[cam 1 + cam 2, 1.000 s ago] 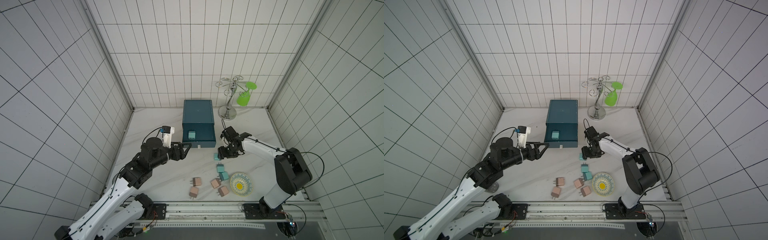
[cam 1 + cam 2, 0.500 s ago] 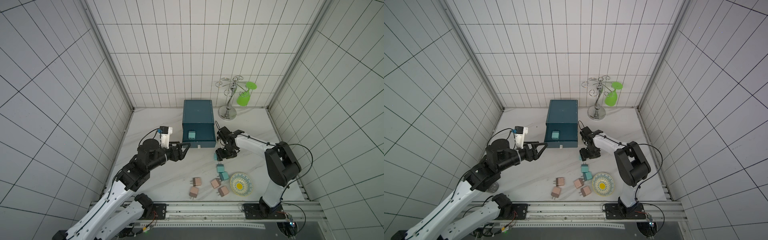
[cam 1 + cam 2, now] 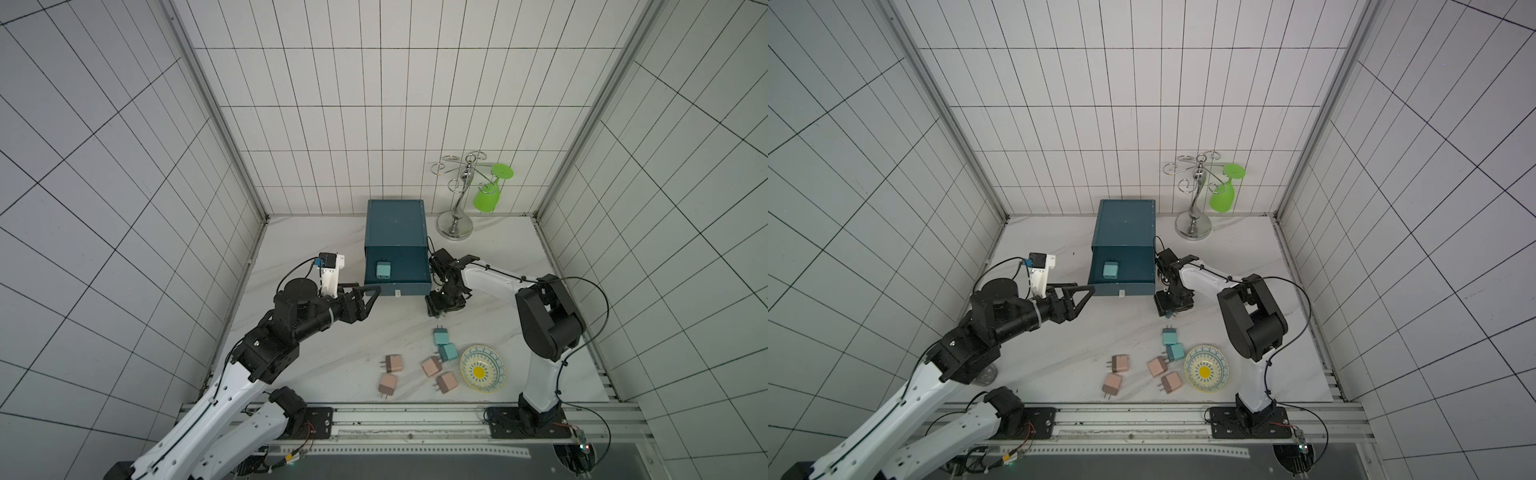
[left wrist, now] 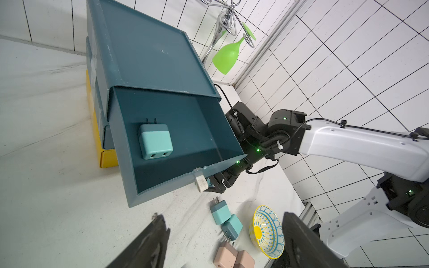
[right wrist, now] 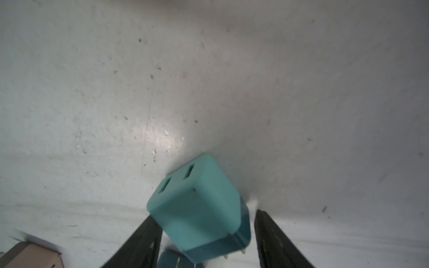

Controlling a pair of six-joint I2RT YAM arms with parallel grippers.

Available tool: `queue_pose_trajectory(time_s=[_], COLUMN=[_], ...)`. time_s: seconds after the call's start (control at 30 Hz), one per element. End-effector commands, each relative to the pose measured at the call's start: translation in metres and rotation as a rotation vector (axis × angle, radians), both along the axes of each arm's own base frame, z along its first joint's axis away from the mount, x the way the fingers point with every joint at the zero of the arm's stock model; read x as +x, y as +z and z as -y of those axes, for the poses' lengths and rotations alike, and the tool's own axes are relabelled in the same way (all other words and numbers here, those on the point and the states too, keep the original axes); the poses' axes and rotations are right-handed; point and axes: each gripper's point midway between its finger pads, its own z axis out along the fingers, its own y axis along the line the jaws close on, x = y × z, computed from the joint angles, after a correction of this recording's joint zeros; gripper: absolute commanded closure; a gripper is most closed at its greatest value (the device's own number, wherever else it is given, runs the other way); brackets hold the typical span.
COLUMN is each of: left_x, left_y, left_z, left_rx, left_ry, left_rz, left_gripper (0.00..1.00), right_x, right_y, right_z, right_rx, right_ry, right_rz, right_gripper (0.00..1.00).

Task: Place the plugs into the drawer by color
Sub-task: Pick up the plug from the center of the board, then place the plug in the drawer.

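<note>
Near counter (image 3: pixel 340 357) centre, right gripper (image 5: pixel 205 214) straddling tilted teal plug (image 5: pixel 195 204); clamped or not, cannot tell. Left gripper (image 4: pixel 222 215) hanging open, empty, before pulled-out drawer (image 4: pixel 197 130) at back edge, holding second teal plug (image 4: pixel 155 141).

From above, the drawer (image 3: pixel 409 266) is uncovered, its floor bare to the right of the one teal plug (image 3: pixel 382 270) lying in it. The left gripper (image 3: pixel 372 292) stands at its front left corner and the right gripper (image 3: pixel 440 309) crowds its front right corner. A bare strip of table (image 3: pixel 324 340) separates the drawer front from the loose plugs (image 3: pixel 431 366). The patterned dish (image 3: pixel 482 368) hems in the right of that cluster.
</note>
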Motion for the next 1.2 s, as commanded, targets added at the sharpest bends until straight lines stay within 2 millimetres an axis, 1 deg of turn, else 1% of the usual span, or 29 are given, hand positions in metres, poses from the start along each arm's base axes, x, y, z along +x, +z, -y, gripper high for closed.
queue_pose_trajectory(time_s=[0.0, 0.03, 0.1, 0.13, 0.2, 0.3, 0.4, 0.43, 0.47, 0.5, 0.6, 0.67, 0.7, 0.77, 0.87, 0.93, 1.0, 1.07, 1.17], left_x=[0.000, 0.000, 0.000, 0.001, 0.001, 0.003, 0.004, 0.005, 0.005, 0.005, 0.008, 0.009, 0.010, 0.012, 0.013, 0.014, 0.015, 0.015, 0.018], left_y=[-0.001, 0.000, -0.001, -0.002, -0.003, -0.005, -0.006, -0.008, -0.009, -0.009, -0.011, -0.015, -0.017, -0.021, -0.027, -0.028, -0.028, -0.029, -0.033], left_z=[-0.001, -0.002, -0.001, -0.001, -0.001, 0.000, 0.000, 0.000, 0.000, 0.000, -0.002, -0.003, -0.002, 0.000, 0.005, 0.005, 0.004, 0.002, 0.002], left_rx=[0.009, 0.009, 0.010, 0.012, 0.014, 0.016, 0.014, 0.015, 0.015, 0.013, 0.014, 0.018, 0.020, 0.022, 0.025, 0.024, 0.025, 0.031, 0.043], left_ry=[-0.003, -0.001, 0.000, 0.000, 0.001, 0.001, 0.005, 0.010, 0.012, 0.015, 0.032, 0.041, 0.045, 0.040, 0.028, 0.028, 0.035, 0.044, 0.049], left_rz=[0.012, 0.013, 0.013, 0.012, 0.011, 0.004, 0.001, -0.003, -0.005, -0.008, -0.014, -0.022, -0.028, -0.045, -0.073, -0.077, -0.073, -0.069, -0.077], left_gripper=[0.20, 0.20, 0.20, 0.20, 0.20, 0.20, 0.20, 0.20, 0.20, 0.20, 0.20, 0.20, 0.21, 0.25, 0.27, 0.27, 0.27, 0.27, 0.27], right_x=[-0.005, -0.005, -0.006, -0.002, -0.001, 0.002, 0.009, 0.012, 0.010, 0.010, 0.006, 0.001, -0.001, -0.008, -0.018, -0.024, -0.025, -0.022, -0.016], right_y=[-0.008, -0.010, -0.013, -0.012, -0.009, 0.000, 0.020, 0.030, 0.041, 0.053, 0.102, 0.137, 0.150, 0.180, 0.209, 0.223, 0.232, 0.235, 0.230], right_z=[-0.002, 0.000, 0.003, 0.000, 0.001, 0.006, 0.019, 0.023, 0.030, 0.034, 0.038, 0.036, 0.035, 0.025, 0.005, -0.010, -0.025, -0.037, -0.052], right_rx=[-0.001, -0.012, -0.022, -0.009, -0.001, 0.000, 0.024, 0.044, 0.053, 0.075, 0.147, 0.189, 0.202, 0.236, 0.267, 0.257, 0.238, 0.202, 0.164], right_ry=[0.000, -0.002, -0.009, -0.013, -0.025, -0.059, -0.128, -0.152, -0.177, -0.193, -0.219, -0.215, -0.214, -0.199, -0.170, -0.142, -0.118, -0.106, -0.115], right_rz=[-0.020, -0.020, -0.023, -0.007, 0.000, 0.024, 0.056, 0.071, 0.070, 0.081, 0.152, 0.201, 0.219, 0.255, 0.283, 0.310, 0.330, 0.338, 0.313], right_gripper=[0.37, 0.39, 0.47, 0.50, 0.57, 0.65, 0.71, 0.72, 0.74, 0.75, 0.77, 0.77, 0.77, 0.78, 0.79, 0.79, 0.79, 0.79, 0.80])
